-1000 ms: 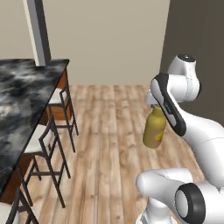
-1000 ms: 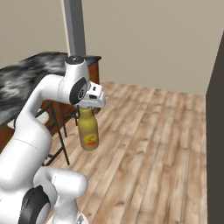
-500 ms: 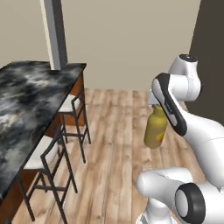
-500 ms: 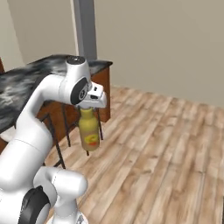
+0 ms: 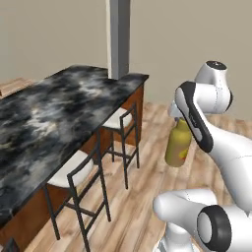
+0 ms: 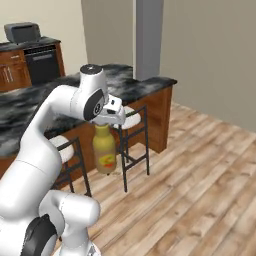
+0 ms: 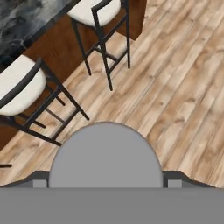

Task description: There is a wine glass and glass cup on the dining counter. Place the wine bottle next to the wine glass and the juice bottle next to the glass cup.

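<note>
the gripper hangs in the air over the wooden floor, pointing straight down, and it is clamped on the top of the juice bottle. the bottle hangs upright below the hand, mustard yellow with a small red mark low on its side, and it touches nothing else. in the left base view the same bottle shows just left of the dark band of the arm, with only its shoulder and body visible. in the hand view the wide cap of the bottle sits at 6 o'clock as a big grey dome, with the two finger tips pressed at its left and right sides.

around the bottle there is only floor. from the bottle in the right base view, a stool with a white seat and black metal frame stands near at about 2 o'clock, and a second stool at 9 o'clock, partly behind the white arm. both stools are pushed against the dining counter, which runs behind them with a black and grey marbled top and a reddish brown base. a grey pillar rises at the far end of the counter. at 10 o'clock in the right base view, well apart, i see brown cabinets with a dark oven front and a dark box on top.
</note>
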